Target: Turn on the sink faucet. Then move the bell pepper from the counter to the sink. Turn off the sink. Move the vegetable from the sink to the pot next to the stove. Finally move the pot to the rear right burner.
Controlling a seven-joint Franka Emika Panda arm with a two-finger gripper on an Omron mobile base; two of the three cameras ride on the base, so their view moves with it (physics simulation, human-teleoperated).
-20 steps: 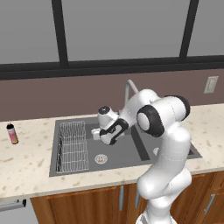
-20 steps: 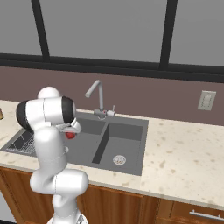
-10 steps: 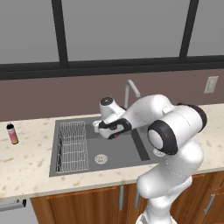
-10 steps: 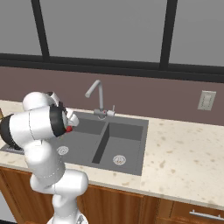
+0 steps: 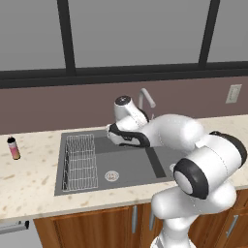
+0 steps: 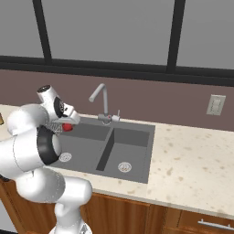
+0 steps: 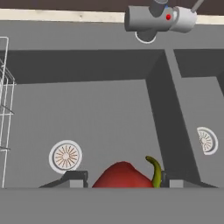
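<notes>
The red bell pepper (image 7: 119,174) with its green stem sits between my fingertips, and my gripper (image 7: 123,180) is shut on it. It hangs above the left basin of the dark grey sink (image 7: 109,109), near the round drain (image 7: 65,156). From the right base view the pepper (image 6: 67,127) peeks out red under the hand, over the sink (image 6: 132,151). The hand (image 5: 127,136) hovers over the sink (image 5: 131,167), just left of the faucet (image 5: 145,97). The faucet (image 6: 101,98) stands behind the basin divider, and its base (image 7: 157,19) lies at the top of the hand view.
A wire rack (image 5: 80,162) fills the left part of the left basin. A slim pink bottle (image 5: 13,147) stands on the counter at far left. The beige counter (image 6: 192,155) stretches right of the sink, below a wall outlet (image 6: 215,104).
The arm's elbow has swung out to the right. The hand stays over the left basin with the pepper in it, slightly higher and nearer the back wall.
</notes>
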